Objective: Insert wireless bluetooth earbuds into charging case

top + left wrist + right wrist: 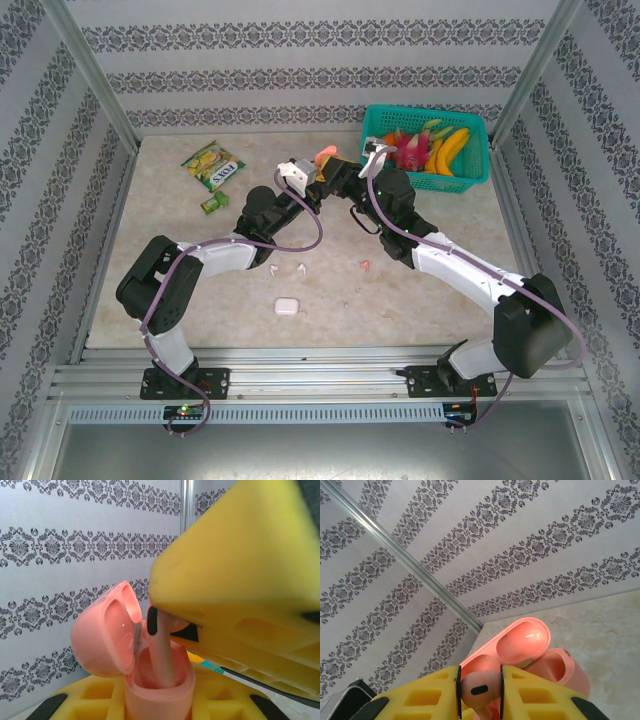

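My left gripper (pixel 159 702) is shut on the body of a coral-pink charging case (pixel 150 697), holding it upright with its lid (pixel 105 640) swung open to the left. My right gripper (pixel 480 680) is shut on a coral-pink earbud (pixel 479 689). The earbud's stem (pixel 164 660) reaches down into the case's open well. In the top view both grippers meet above the back middle of the table, left gripper (pixel 312 172) and right gripper (pixel 338 176), with the case (pixel 325 156) between them. Two white earbuds (pixel 272 268) (pixel 300 268) and another coral-pink earbud (pixel 366 265) lie on the table.
A shut white case (pixel 287 305) lies near the front middle of the table. A green basket (pixel 372 128) of toy fruit stands at the back right. A snack packet (pixel 213 165) and a small green packet (pixel 214 203) lie at the back left. Patterned walls close in the table.
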Action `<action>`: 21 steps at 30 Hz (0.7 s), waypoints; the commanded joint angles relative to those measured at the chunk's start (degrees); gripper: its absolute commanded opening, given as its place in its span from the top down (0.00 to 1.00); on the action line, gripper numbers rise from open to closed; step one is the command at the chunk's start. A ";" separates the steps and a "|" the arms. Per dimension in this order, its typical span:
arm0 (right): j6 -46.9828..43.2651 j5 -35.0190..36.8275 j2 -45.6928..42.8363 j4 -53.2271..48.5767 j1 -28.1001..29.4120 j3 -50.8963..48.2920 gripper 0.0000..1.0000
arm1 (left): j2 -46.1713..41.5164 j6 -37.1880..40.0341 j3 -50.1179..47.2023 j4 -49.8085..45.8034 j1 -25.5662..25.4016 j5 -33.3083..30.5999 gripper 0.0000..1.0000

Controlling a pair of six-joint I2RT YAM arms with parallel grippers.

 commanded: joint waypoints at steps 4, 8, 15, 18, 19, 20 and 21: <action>1.48 -0.25 1.54 0.78 -0.32 1.59 0.76 | -1.16 -0.41 0.96 3.20 -0.99 4.02 1.00; 2.44 -0.10 1.47 1.08 -0.67 1.47 0.76 | -1.15 -0.52 0.96 3.44 -0.99 4.54 1.00; 4.17 -0.23 1.63 1.56 -1.02 1.38 0.76 | -1.01 -0.95 0.81 4.18 -0.99 5.15 1.00; 3.55 -0.64 1.78 1.01 -0.94 1.43 0.77 | -1.14 -0.96 0.80 4.17 -1.00 5.40 1.00; 3.08 -0.77 1.85 0.67 -0.85 1.41 0.77 | -1.15 -0.96 0.88 4.26 -0.99 5.51 1.00; 2.68 -0.77 1.85 0.30 -0.84 1.41 0.77 | -1.23 -0.96 0.94 4.16 -0.99 5.58 1.00; 2.46 -0.76 1.91 0.20 -0.76 1.33 0.77 | -1.28 -1.03 0.97 4.17 -0.99 5.75 1.00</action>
